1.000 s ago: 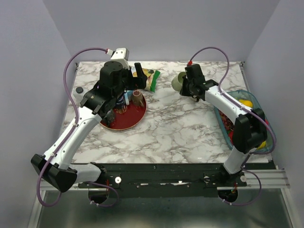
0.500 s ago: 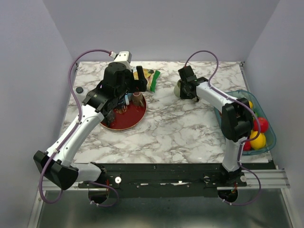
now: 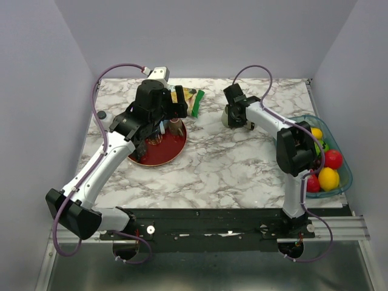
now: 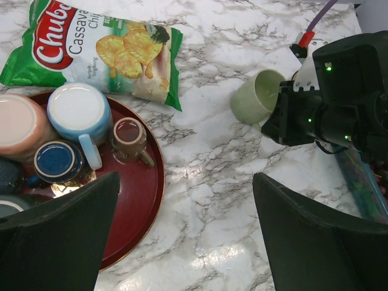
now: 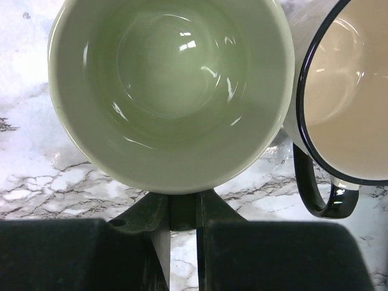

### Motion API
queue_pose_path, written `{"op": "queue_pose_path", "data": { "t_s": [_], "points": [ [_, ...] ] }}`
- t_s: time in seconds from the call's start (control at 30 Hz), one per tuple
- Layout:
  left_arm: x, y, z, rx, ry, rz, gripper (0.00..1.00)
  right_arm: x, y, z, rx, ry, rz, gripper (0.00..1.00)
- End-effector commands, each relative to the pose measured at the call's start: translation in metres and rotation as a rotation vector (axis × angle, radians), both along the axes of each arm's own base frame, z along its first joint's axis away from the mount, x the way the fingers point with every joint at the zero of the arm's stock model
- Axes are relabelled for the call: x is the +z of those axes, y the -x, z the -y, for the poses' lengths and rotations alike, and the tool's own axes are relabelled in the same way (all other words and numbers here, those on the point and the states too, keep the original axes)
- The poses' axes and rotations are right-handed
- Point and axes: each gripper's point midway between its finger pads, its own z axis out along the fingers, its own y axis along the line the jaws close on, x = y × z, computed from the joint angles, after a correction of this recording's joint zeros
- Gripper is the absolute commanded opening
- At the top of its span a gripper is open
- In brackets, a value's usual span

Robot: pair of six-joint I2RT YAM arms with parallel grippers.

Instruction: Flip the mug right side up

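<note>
R claw is pinching mug by handle; L claw is hanging wide. Prob. glazed ceramic: rigid, slick, chippable. You're gripping handle; squeeze firmly.

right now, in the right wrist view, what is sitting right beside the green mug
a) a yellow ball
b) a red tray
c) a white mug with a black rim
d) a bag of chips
c, since the right wrist view shows a white mug with a black rim and black handle right beside the green mug.
</note>
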Motion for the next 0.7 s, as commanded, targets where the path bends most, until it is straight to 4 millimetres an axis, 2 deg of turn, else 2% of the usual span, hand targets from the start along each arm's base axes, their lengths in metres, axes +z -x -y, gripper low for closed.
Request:
{"op": "queue_pose_path", "data": {
  "t_s": [0.0,0.03,0.13,0.3,0.47,0.53,0.57,0.6,0.63,0.67],
  "points": [
    [-0.017,-0.004,-0.012,0.058,-0.036,-0.045,0.99,0.008,-0.004,-0.006,0.001,-0.004,0.013,0.25],
    [-0.020,-0.004,-0.013,0.060,-0.042,-0.056,0.99,0.010,-0.004,-0.005,-0.007,-0.007,0.014,0.34],
    [-0.024,-0.006,-0.013,0.063,-0.050,-0.069,0.99,0.016,-0.005,-0.007,-0.012,-0.016,0.022,0.47],
    [-0.030,-0.008,-0.014,0.063,-0.067,-0.089,0.99,0.039,-0.008,-0.016,0.002,-0.077,0.059,0.57],
    [-0.045,-0.009,-0.012,0.054,-0.087,-0.128,0.99,0.083,-0.007,-0.026,0.034,-0.160,0.124,0.77],
    [-0.059,-0.009,-0.010,0.048,-0.095,-0.161,0.99,0.094,-0.002,-0.028,0.047,-0.182,0.130,0.86],
    [-0.065,-0.010,-0.009,0.049,-0.096,-0.176,0.99,0.110,0.001,-0.028,0.052,-0.202,0.157,0.92],
    [-0.072,-0.009,-0.007,0.048,-0.095,-0.195,0.99,0.114,0.005,-0.029,0.063,-0.215,0.162,0.96],
    [-0.083,-0.010,-0.005,0.052,-0.090,-0.234,0.99,0.120,0.010,-0.032,0.081,-0.239,0.164,1.00],
    [-0.089,-0.010,-0.003,0.060,-0.082,-0.258,0.99,0.134,0.015,-0.032,0.088,-0.261,0.191,1.00]
  ]
}}
